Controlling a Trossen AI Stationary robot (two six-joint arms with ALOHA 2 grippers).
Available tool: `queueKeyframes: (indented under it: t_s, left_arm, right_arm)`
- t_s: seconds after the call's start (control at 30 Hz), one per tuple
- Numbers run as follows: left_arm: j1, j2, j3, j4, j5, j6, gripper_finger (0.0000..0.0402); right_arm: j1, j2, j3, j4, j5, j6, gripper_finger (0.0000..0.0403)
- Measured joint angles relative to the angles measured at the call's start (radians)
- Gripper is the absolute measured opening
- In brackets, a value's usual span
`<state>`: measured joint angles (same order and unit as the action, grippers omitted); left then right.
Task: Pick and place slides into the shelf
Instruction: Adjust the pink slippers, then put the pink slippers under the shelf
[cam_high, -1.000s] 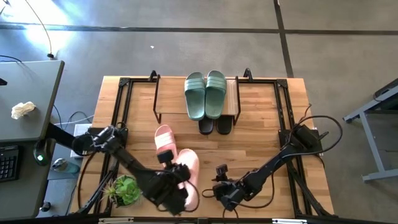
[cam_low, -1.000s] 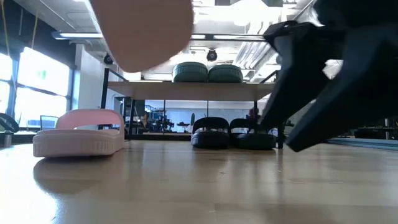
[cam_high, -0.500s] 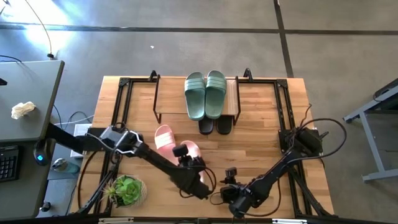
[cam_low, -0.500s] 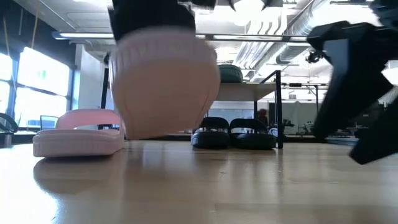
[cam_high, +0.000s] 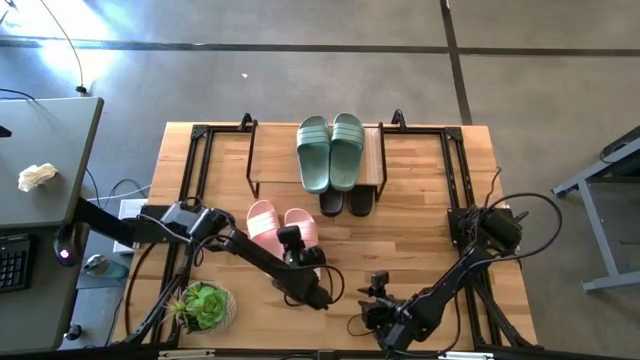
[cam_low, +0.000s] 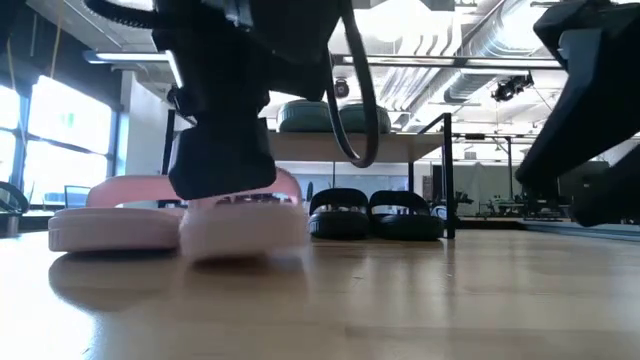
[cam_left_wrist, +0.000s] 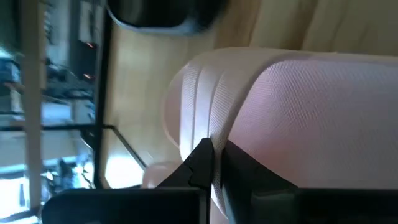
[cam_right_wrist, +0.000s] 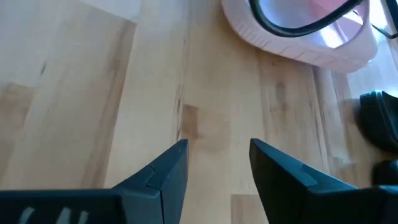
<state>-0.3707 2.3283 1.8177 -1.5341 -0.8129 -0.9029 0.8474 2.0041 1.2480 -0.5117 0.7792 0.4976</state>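
Here the second pink slide (cam_high: 300, 226) rests on the tabletop (cam_high: 420, 220), sole down and just beside its mate, the first pink slide (cam_high: 263, 220); both have their long axes running toward the shelf (cam_high: 375, 160), which lies beyond the fingers, away from the robot. The left gripper (cam_high: 297, 250) is pinched nearly closed on the side edge of the second pink slide's strap, with the shoe's length running toward the rack; in the left wrist view the ribbed pink strap (cam_left_wrist: 273, 99) fills the frame directly past the two dark fingers (cam_left_wrist: 202, 158). The green slides (cam_high: 330, 150) already occupy the plank top, and the black slides (cam_high: 347, 203) sit beneath it, only their heels visible from above. The right gripper (cam_right_wrist: 214, 163) hovers over bare wood near the table's front edge, jaws partly open and holding nothing, with the pink pair ahead of it; the left arm is clearly the nearer one. The exact contact between fingers and slide is hidden by the left arm's own body in the high and low views, and how much free space remains on the shelf cannot be judged.
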Motion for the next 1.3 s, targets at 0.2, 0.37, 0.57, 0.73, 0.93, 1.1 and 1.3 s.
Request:
queueKeyframes:
  t_s: [0.2, 0.37, 0.57, 0.73, 0.93, 1.1, 1.3]
  left_arm:
    - [0.011, 0.000, -0.015, 0.047, -0.040, 0.056, 0.0009]
    - [0.034, 0.000, -0.015, 0.051, -0.010, 0.067, 0.0018]
    - [0.058, 0.000, -0.015, 0.048, 0.040, 0.067, 0.0033]
    - [0.057, -0.001, -0.015, 0.048, 0.058, 0.065, 0.0053]
    - [0.057, -0.001, -0.015, 0.049, 0.110, 0.065, 0.0104]
    - [0.057, -0.001, -0.015, 0.049, 0.130, 0.056, 0.0157]
    - [0.056, -0.001, -0.015, 0.048, 0.161, 0.031, 0.0208]
  right_arm:
    - [-0.010, 0.000, 0.000, 0.004, 0.000, -0.001, 0.0162]
    - [-0.010, 0.000, 0.000, 0.005, -0.001, 0.000, 0.0162]
    - [-0.010, 0.000, 0.000, 0.014, -0.002, 0.000, 0.0162]
    - [-0.010, 0.000, 0.000, 0.014, -0.002, 0.000, 0.0162]
    - [-0.010, 0.000, 0.000, 0.015, 0.003, 0.000, 0.0162]
    - [-0.010, 0.000, 0.000, 0.018, 0.003, 0.000, 0.0162]
    - [-0.010, 0.000, 0.000, 0.020, 0.003, 0.000, 0.0162]
